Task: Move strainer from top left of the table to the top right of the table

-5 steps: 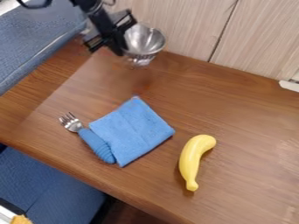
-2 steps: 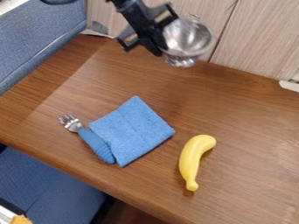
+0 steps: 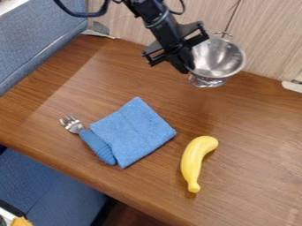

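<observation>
My gripper is at the upper middle of the camera view, shut on the left side of the metal strainer. The strainer is a silvery bowl with a small foot below, tilted a little, its inside turned partly toward the camera. It hangs above the back part of the wooden table, near the wall panel.
A folded blue cloth lies at the table's middle left, with a blue-handled fork against its left side. To the right of the cloth is a yellow banana. Light wood panels rise behind the back edge.
The gripper and the strainer it holds have moved right and somewhat toward the front, from the table's back left corner. Cloth, fork and banana have stayed in place.
</observation>
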You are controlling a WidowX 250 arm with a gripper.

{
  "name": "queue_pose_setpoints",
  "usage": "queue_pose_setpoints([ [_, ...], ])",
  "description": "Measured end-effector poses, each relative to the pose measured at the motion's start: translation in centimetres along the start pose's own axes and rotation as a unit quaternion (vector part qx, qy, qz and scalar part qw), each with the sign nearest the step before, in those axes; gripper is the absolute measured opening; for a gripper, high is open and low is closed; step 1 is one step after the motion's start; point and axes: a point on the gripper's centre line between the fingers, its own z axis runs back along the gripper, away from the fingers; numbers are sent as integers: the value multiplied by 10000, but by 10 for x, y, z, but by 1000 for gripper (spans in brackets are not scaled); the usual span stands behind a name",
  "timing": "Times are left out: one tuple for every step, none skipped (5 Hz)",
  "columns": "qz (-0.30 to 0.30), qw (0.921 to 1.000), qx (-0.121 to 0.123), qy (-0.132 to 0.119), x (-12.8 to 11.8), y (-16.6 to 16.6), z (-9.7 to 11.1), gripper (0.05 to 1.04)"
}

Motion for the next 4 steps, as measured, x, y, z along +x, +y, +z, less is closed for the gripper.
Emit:
queue_pose_setpoints([
  [-137,9996,47,230,-9,3,-19,79],
  [-290,9986,136,423,-17,5,-39,79],
  [-366,9977,200,536,-23,6,-51,79],
  [-406,9969,276,612,-25,9,-58,79],
])
